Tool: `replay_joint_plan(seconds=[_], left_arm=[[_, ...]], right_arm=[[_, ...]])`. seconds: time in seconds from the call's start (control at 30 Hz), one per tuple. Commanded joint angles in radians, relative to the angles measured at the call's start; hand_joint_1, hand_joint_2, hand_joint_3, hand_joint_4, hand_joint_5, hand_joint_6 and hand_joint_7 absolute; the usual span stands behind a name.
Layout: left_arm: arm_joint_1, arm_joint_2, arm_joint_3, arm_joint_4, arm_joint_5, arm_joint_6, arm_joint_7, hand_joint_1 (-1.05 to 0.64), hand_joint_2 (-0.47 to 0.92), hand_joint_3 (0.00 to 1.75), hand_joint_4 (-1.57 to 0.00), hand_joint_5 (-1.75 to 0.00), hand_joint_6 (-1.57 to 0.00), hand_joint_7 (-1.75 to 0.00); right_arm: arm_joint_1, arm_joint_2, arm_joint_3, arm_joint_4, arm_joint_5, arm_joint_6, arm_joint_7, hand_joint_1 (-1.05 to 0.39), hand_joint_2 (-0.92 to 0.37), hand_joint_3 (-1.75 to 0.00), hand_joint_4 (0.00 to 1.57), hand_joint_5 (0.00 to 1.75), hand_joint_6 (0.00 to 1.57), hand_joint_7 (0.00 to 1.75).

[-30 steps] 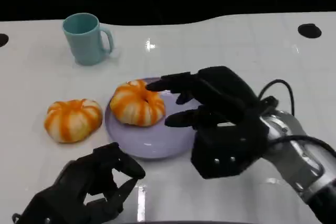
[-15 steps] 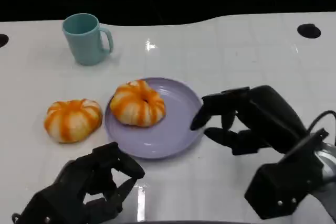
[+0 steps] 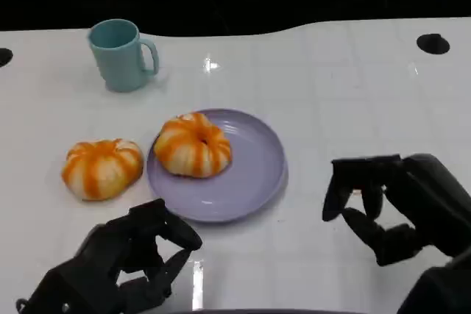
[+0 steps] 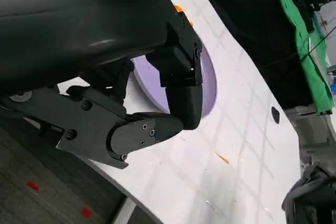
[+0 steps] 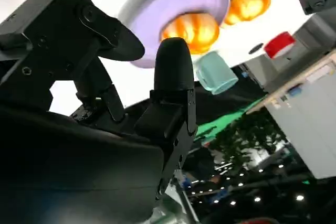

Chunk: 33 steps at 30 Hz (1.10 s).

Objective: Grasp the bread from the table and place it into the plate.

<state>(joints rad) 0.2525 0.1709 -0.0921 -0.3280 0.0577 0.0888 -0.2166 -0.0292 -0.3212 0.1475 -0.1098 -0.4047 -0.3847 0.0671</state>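
My right hand (image 3: 397, 207), empty with fingers nearly closed, hangs right of the round lilac plate (image 3: 257, 174) because one orange-striped bread roll (image 3: 193, 145) already rests inside it.

Bright light falls from overhead onto the glossy white table (image 3: 331, 93), leaving a small hard glint near the mug (image 3: 121, 54) and another streak at the near edge. Shadows under the plate (image 3: 250, 174) and both buns are soft and short. Beyond the table the background is nearly black. The head view is a little soft, with the right hand (image 3: 401, 207) slightly smeared. In the right wrist view the plate and buns are blurred and the table is blown out white; the black fingers (image 5: 173, 72) close to that lens stay sharper
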Motion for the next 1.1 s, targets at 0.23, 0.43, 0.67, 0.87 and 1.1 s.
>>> replay_joint_plan(seconds=[0.23, 0.43, 0.67, 0.87, 1.1], left_arm=[[-0.002, 0.017, 0.015, 0.010, -0.009, -0.002, -0.006, -0.29, 0.81, 0.65, -0.72, -1.75, -0.62, -1.27], [-0.006, 0.019, 0.011, 0.025, -0.003, -0.020, -0.003, -0.28, 0.81, 0.64, -0.73, -1.75, -0.63, -1.27], [-0.010, 0.015, 0.013, 0.040, 0.002, -0.031, 0.006, -0.27, 0.80, 0.65, -0.73, -1.75, -0.64, -1.27], [-0.014, 0.019, 0.020, 0.056, 0.000, -0.048, 0.004, -0.26, 0.79, 0.67, -0.71, -1.75, -0.64, -1.26], [-0.017, 0.023, 0.027, 0.081, -0.001, -0.077, 0.000, -0.26, 0.78, 0.69, -0.74, -1.75, -0.64, -1.26]], right_arm=[[0.113, 0.018, -0.033, -0.071, -0.030, 0.048, -0.032, 0.06, -0.27, -1.37, 0.84, 1.75, 0.73, 1.40], [0.118, 0.015, -0.030, -0.014, -0.047, 0.013, -0.061, 0.05, -0.25, -1.36, 0.85, 1.75, 0.72, 1.41], [0.110, 0.008, -0.027, 0.031, -0.059, -0.008, -0.079, 0.05, -0.24, -1.35, 0.86, 1.75, 0.72, 1.43], [0.098, 0.009, -0.022, 0.063, -0.080, -0.023, -0.089, 0.05, -0.24, -1.34, 0.88, 1.75, 0.73, 1.44], [0.094, 0.011, -0.013, 0.074, -0.085, -0.029, -0.088, 0.05, -0.24, -1.32, 0.89, 1.75, 0.73, 1.44]])
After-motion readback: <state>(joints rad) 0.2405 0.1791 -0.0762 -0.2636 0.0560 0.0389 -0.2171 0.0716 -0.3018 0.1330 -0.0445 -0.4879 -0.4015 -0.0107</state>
